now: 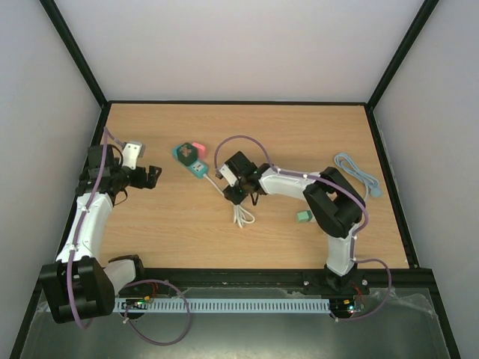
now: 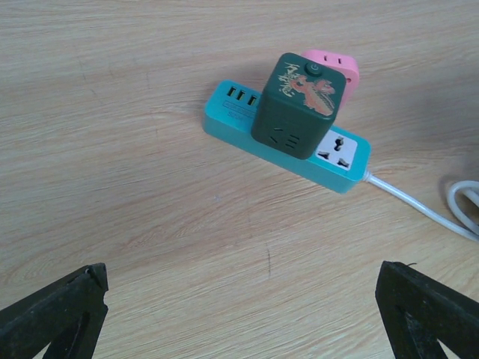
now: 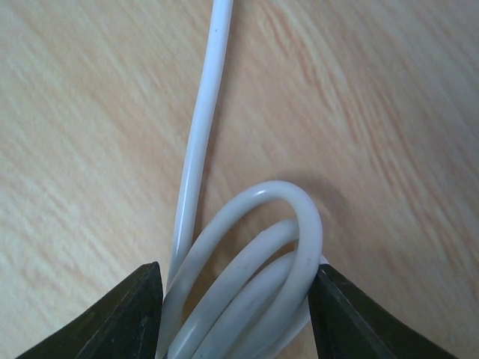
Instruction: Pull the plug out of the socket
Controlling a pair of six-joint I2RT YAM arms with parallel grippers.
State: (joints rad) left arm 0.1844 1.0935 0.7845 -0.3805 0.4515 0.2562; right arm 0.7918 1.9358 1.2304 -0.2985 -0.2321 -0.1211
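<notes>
A teal socket strip (image 2: 346, 166) (image 1: 199, 169) lies on the wooden table with a dark green cube plug (image 2: 296, 105) (image 1: 183, 152) standing in it. A pink adapter (image 2: 337, 69) sits right behind the cube. The strip's white cable (image 2: 408, 198) runs to a coil (image 3: 247, 269) (image 1: 242, 215). My left gripper (image 2: 247, 314) (image 1: 150, 178) is open and empty, hanging above bare table left of the strip. My right gripper (image 3: 238, 318) (image 1: 235, 194) is shut on the coiled white cable, a finger pressing each side of the loops.
A light blue cable (image 1: 358, 173) lies at the right edge of the table. A small green block (image 1: 303, 217) rests beside the right arm. Black frame rails and grey walls enclose the table on three sides.
</notes>
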